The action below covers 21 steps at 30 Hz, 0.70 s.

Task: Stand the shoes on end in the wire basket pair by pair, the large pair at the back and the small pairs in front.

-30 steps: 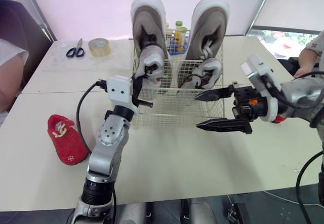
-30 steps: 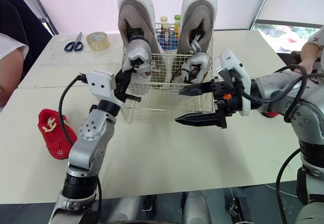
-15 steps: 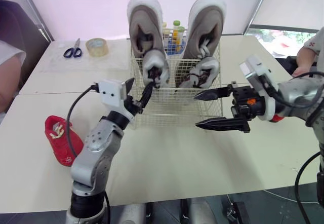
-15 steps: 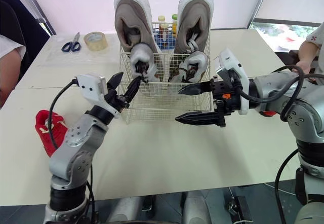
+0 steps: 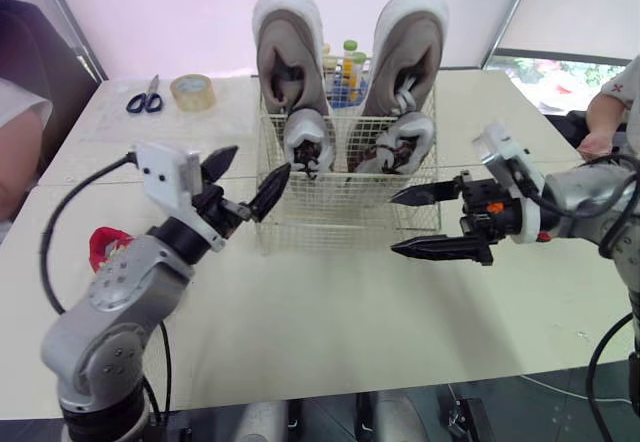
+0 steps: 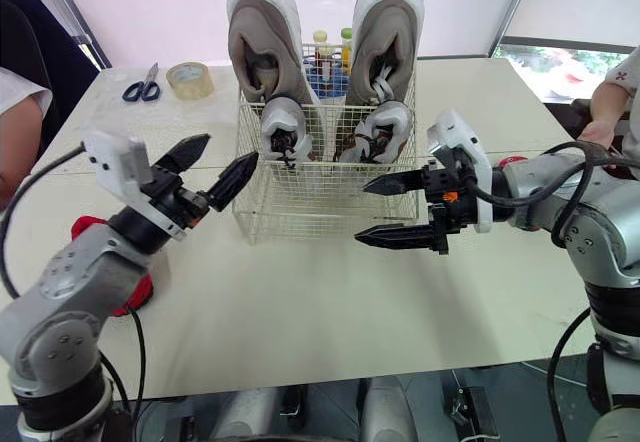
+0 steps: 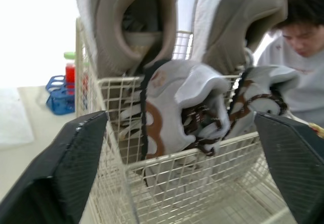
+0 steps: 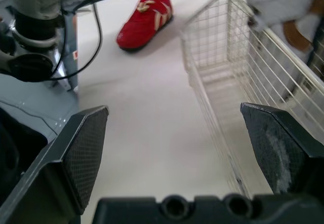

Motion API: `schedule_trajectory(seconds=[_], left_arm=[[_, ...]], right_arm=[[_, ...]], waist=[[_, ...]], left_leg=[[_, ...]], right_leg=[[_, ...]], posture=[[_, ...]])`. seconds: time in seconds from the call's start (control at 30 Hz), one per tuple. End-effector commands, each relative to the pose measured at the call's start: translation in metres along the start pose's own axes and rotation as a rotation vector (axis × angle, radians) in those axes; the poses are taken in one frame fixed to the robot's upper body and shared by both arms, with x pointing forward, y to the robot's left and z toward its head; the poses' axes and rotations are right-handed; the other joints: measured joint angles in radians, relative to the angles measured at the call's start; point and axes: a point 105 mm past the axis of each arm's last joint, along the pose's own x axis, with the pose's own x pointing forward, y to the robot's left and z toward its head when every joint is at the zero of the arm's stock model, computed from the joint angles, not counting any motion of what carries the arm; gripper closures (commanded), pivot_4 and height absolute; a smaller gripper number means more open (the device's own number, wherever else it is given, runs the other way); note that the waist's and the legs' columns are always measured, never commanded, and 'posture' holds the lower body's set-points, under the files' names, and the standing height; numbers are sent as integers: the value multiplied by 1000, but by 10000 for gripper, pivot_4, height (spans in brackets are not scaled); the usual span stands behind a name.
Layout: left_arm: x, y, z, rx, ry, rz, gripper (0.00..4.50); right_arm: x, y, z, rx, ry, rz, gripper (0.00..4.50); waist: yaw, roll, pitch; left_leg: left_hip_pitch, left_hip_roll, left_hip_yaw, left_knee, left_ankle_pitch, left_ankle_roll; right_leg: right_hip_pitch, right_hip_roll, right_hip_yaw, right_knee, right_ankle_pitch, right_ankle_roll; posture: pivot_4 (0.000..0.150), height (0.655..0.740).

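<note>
Pale tabletop (image 5: 330,322): the red shoe (image 8: 146,17) by its left edge looks light and soft; we would pinch its heel rim. Left gripper (image 6: 232,148) and right gripper (image 5: 393,224) fingers gape, empty.

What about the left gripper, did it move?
Yes. The left gripper has pulled back from the wire basket, leftward and toward the robot, jaws open.

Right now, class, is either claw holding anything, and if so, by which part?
Nothing is held. The left claw and the right claw are both open and empty.
</note>
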Motion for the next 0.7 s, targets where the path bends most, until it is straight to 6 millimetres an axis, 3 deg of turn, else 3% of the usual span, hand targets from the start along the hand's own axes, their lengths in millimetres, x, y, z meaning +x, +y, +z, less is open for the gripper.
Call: schedule_trajectory(seconds=[0.03,0.1,0.2,0.4,0.6,0.7], left_arm=[[-1,-12,16,40,-15,-71,259],[-1,-27,22,-24,-26,-181,259],[-3,-51,18,-99,0,-321,259],[3,-71,6,-228,14,-402,259],[10,-90,-7,-286,16,-469,259],[12,-99,-12,-258,28,-523,259]], right_arm=[[-40,-14,34,6,-139,-113,0],[-61,-18,47,21,-183,-158,0],[-88,-26,50,33,-200,-262,0],[-155,-69,63,44,-449,-631,0],[-203,-93,21,50,-514,-1070,0],[-209,-94,-11,56,-466,-1250,0]], waist=[[2,0,0],[3,0,0],[1,0,0],[-1,0,0],[2,0,0],[2,1,0]], left_leg=[[0,0,0,0,0,0],[0,0,0,0,0,0],[-1,0,0,0,0,0],[1,0,2,-2,0,0],[1,0,3,-1,0,0],[0,0,4,0,0,0]], right_leg=[[0,0,0,0,0,0],[0,0,0,0,0,-1],[0,-1,0,-2,0,-1],[0,-1,2,-2,0,-1],[1,0,2,-3,1,-2],[2,0,3,-2,1,-1]], posture=[[1500,7400],[1500,7400],[1500,7400],[1500,7400],[1500,7400],[1500,7400]])
